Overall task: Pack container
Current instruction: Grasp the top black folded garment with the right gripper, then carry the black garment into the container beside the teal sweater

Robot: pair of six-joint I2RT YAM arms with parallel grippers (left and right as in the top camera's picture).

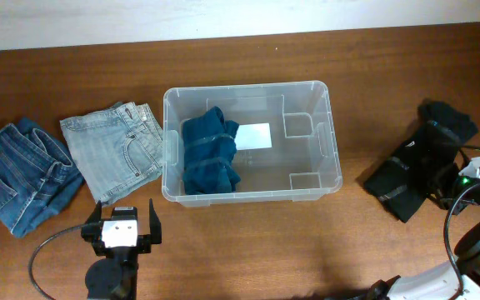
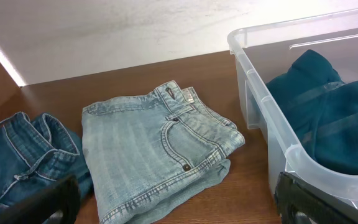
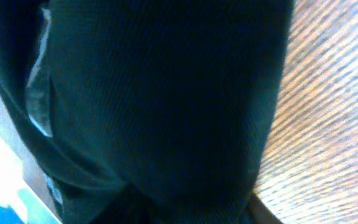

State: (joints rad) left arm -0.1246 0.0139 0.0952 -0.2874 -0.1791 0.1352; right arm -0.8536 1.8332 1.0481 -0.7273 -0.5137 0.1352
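Container [image 1: 311, 142] of clear plastic, rectangular with rounded corners, stands open in the middle of a brown wooden table [image 1: 265, 250]. A folded teal garment [image 1: 211, 154] lies inside against its left end, and a white label [image 1: 252, 136] shows on the bare bottom just beside the garment. The rest of the tub's floor is uncovered.

Just left of the tub lies a folded pair of light denim shorts [image 1: 111, 150], close to its wall. Further left, partly under their edge, is a folded pair of dark jeans [image 1: 23, 179].

The left gripper [image 1: 125, 210] hovers over the table's near edge, in front of the shorts and the tub's left corner, its two black fingers [image 2: 55, 202] spread wide apart with nothing between them.

Well to the right of the tub lies a folded black garment [image 1: 407, 179]. The right gripper [image 1: 442, 177] is down on it; its camera is filled with blurred dark cloth, and its fingers are closing on it.
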